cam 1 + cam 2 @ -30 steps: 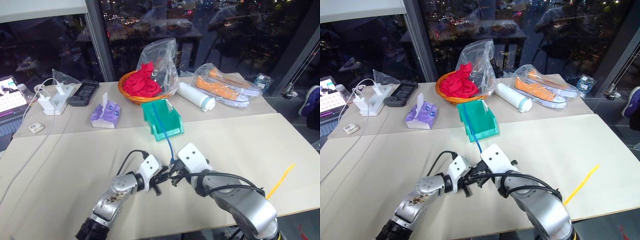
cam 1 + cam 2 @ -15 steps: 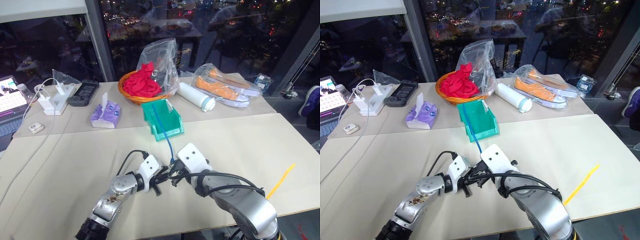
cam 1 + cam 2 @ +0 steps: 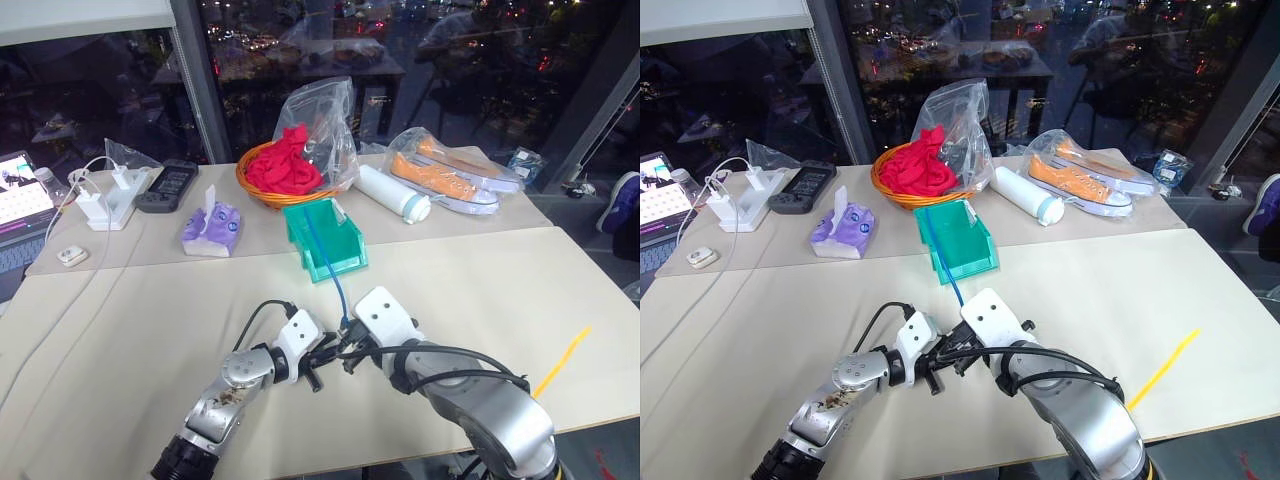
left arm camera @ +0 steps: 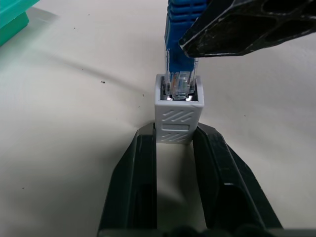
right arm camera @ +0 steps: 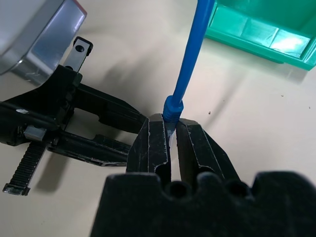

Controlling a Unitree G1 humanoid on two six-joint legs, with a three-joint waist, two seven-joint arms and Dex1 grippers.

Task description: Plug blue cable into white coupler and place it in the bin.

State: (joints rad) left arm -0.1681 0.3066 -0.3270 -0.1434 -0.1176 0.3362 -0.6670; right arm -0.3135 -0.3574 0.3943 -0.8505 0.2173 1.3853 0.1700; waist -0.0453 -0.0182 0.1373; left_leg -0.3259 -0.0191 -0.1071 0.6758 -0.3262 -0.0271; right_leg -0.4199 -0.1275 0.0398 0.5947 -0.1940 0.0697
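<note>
Low over the near middle of the table, my left gripper (image 4: 177,136) is shut on the small white coupler (image 4: 177,116), holding its sides. The blue cable's plug (image 4: 178,81) sits in the coupler's open socket. My right gripper (image 5: 171,126) is shut on the boot just behind that plug. From there the blue cable (image 3: 334,285) runs up and away into the teal bin (image 3: 300,245), where its far end lies. In the head views the two grippers meet tip to tip, left gripper (image 3: 318,360) against right gripper (image 3: 348,352), just in front of the bin.
Behind the bin stand an orange basket with red cloth (image 3: 285,170), a purple tissue pack (image 3: 210,228), a white cylinder (image 3: 393,192) and bagged orange shoes (image 3: 450,175). A charger stand with white cords (image 3: 105,200) is at the back left. A yellow strip (image 3: 560,362) lies near the table's right edge.
</note>
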